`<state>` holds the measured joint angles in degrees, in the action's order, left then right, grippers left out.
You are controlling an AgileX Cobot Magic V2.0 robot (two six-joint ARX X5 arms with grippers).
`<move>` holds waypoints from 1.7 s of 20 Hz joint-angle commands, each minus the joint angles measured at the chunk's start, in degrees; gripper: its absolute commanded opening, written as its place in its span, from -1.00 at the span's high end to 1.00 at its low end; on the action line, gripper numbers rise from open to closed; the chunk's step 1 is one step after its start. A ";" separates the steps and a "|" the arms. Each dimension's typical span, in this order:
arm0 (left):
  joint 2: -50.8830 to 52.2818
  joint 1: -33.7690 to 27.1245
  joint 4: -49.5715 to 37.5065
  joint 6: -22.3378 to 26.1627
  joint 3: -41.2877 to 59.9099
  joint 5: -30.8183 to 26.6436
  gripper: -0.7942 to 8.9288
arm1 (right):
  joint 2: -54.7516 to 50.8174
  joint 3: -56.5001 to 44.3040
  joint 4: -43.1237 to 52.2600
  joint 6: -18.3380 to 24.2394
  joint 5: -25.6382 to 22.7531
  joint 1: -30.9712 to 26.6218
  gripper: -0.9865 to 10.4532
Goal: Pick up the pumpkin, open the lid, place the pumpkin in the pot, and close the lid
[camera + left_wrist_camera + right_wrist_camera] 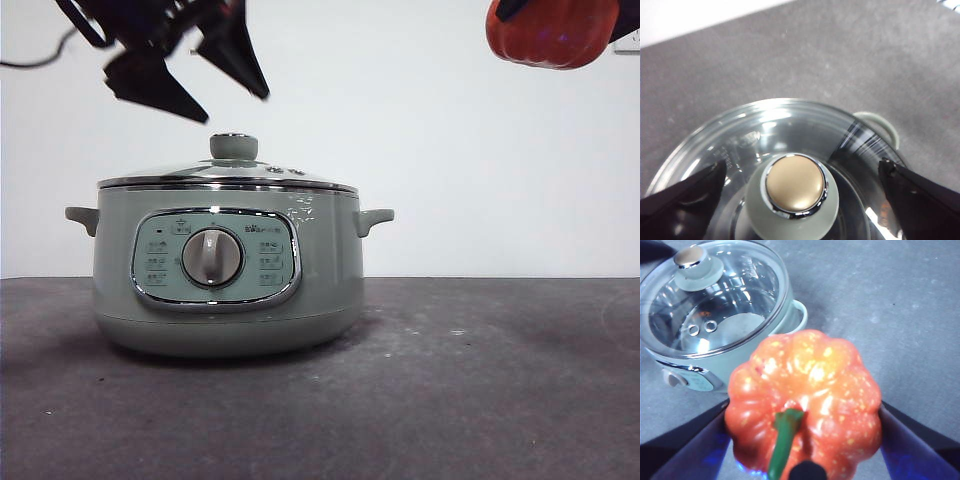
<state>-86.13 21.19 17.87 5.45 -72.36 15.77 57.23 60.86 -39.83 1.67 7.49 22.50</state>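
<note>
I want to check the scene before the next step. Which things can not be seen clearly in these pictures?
- Pumpkin: front view, cut off by the top edge; stem unseen there.
- Panel labels: front view, too small to read.
- Pot inside: right wrist view, glare on the lid hides it.
- Left gripper: front view, blurred.

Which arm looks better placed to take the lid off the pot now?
The left. Its open left gripper hangs right above the lid, jaws on either side of the knob. The right gripper is shut on the pumpkin, held high beside the pot.
</note>
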 commanded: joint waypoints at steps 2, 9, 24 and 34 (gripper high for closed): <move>-3.15 0.63 -0.70 0.90 -0.07 -0.90 -0.71 | -0.02 0.09 0.28 -0.79 0.07 0.13 0.85; -4.44 1.03 -0.22 0.81 -0.07 -2.51 -0.49 | -0.02 0.09 0.39 -0.72 0.02 0.13 0.85; -4.44 1.73 0.35 0.17 -0.07 -2.12 0.86 | -0.02 0.09 0.33 -0.42 0.02 0.13 0.85; -1.49 1.70 -0.98 -0.96 -0.90 -2.29 0.85 | 0.02 0.09 0.33 -0.09 0.04 0.11 0.85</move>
<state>-89.19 22.68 18.81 5.28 -72.34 12.67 57.23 60.86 -39.81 1.48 7.46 22.55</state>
